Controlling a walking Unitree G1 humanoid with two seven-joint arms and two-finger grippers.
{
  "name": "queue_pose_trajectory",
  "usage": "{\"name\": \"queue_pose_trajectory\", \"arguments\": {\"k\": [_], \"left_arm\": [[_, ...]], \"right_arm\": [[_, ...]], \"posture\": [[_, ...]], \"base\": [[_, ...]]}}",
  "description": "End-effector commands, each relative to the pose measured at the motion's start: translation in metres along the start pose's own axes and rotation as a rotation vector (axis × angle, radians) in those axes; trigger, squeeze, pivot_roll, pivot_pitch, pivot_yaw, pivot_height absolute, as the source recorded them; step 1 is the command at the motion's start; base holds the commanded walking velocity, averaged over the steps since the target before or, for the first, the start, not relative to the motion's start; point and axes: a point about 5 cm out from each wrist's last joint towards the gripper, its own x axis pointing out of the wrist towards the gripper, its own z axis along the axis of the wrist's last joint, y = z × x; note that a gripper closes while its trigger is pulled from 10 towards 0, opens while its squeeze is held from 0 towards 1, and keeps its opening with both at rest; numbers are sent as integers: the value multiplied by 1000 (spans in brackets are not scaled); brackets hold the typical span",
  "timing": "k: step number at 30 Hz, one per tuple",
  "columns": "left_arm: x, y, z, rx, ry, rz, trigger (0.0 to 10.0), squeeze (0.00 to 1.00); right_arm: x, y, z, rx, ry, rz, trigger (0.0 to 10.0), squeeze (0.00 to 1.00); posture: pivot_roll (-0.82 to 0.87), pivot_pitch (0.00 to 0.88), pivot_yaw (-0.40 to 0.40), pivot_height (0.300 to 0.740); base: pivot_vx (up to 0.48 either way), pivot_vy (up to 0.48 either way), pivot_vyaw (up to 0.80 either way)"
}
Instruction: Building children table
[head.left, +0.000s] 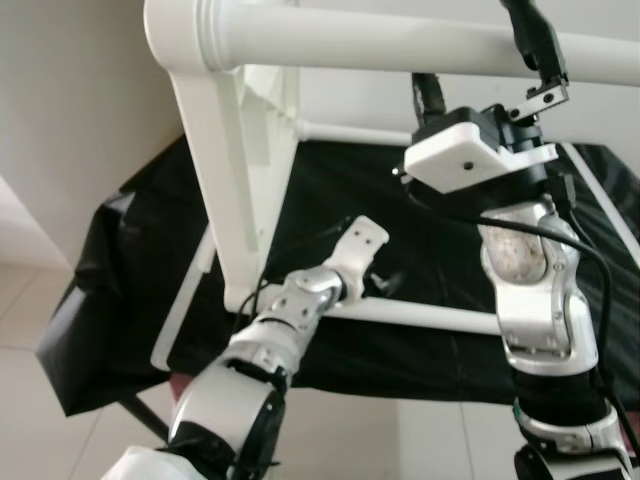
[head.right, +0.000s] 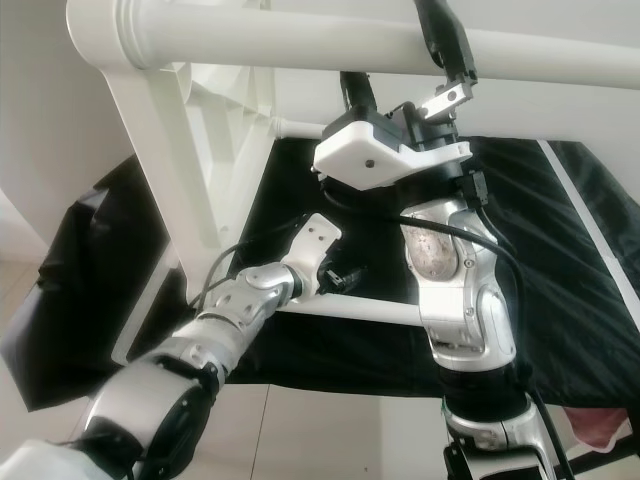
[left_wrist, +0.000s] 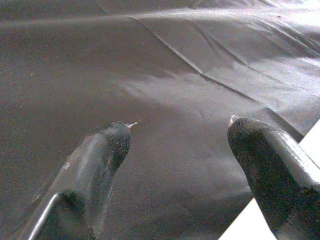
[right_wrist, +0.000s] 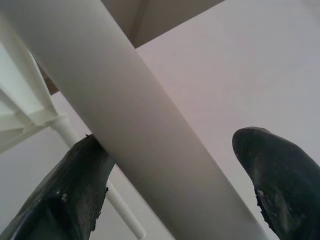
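Steadying the white plastic children's table frame (head.left: 235, 190) on the black sheet (head.left: 330, 190).
Lower centre, my left gripper (left_wrist: 175, 165) hovers spread over the sheet beside the lower white tube (head.left: 420, 316); top right, my right gripper (right_wrist: 170, 185) straddles the thick white top tube (head.left: 400, 40), unclamped. I'd close squarely before lifting.

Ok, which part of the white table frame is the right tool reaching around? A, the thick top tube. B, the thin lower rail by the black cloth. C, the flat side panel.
A: the right tool is raised with its black fingers set open on either side of the thick white tube, one touching it, well above the thin lower rail.
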Motion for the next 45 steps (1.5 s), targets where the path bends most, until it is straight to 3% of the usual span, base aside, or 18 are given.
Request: {"name": "queue_pose_trajectory", "arguments": {"k": [1,2,3,6,7,8,16,22,25,29,36,37,38,39,40,41,42,45], "left_arm": [[-12,37,-4,-46,34,634,10000,0],[-15,42,-5,-73,39,667,10000,0],[-20,49,-9,-121,48,705,10000,0],[-21,51,-11,-143,52,714,10000,0],[-24,54,-13,-165,55,731,10000,0],[-28,59,-19,-208,65,751,10000,0],[-51,77,-53,-403,145,875,10000,0],[-65,94,-54,-330,174,973,10000,0],[-83,123,-27,-206,153,1148,10000,0],[-98,144,2,-164,100,1280,10000,0],[-114,169,73,-109,-54,1347,10000,0],[-118,172,104,-73,-125,1340,10000,0],[-124,171,150,-30,-256,1330,10000,0],[-124,171,150,-30,-256,1330,10000,0],[-127,163,190,-4,-364,1285,10000,0],[-127,163,190,-4,-364,1285,10000,0],[-120,140,232,15,-498,1179,10000,0],[-107,114,257,-8,-586,1048,10000,0]], "right_arm": [[4,3,-3,-30,33,54,10000,0],[5,3,-5,-41,48,64,10000,0],[6,3,-5,-55,60,73,6275,0],[6,3,-5,-59,59,76,6275,0],[6,3,-5,-74,57,88,2196,0],[7,1,-5,-87,60,88,0,0],[10,-12,-8,-100,91,55,0,0],[12,-27,-10,-65,132,-8,0,0],[15,-54,-13,96,194,-152,0,0],[17,-78,-16,215,227,-285,0,0],[15,-118,-22,132,234,-450,0,0],[10,-129,-28,134,265,-514,0,0],[1,-138,-38,158,330,-594,0,0],[1,-138,-38,158,330,-594,0,0],[-11,-143,-49,157,390,-649,0,0],[-11,-143,-49,157,390,-649,0,0],[-34,-138,-69,181,527,-693,0,0],[-56,-124,-87,226,636,-680,0,0]], "posture": [[-42,0,-8,740],[-45,0,-7,740],[-48,0,-4,740],[-48,0,-4,740],[-51,0,-2,740],[-54,0,0,740],[-79,0,8,740],[-96,0,19,740],[-115,0,36,740],[-124,0,45,740],[-125,0,54,740],[-111,0,58,740],[-103,0,63,740],[-103,0,63,740],[-98,0,63,740],[-98,0,63,740],[-84,0,59,740],[-84,0,59,740]], "base": [[0,0,0],[0,0,0],[0,0,0],[0,0,0],[0,0,0],[0,0,0],[0,0,0],[0,0,0],[0,0,0],[0,0,0],[0,0,0],[0,0,0],[0,0,0],[0,0,0],[0,0,0],[0,0,0],[0,0,0],[0,0,0]]}}
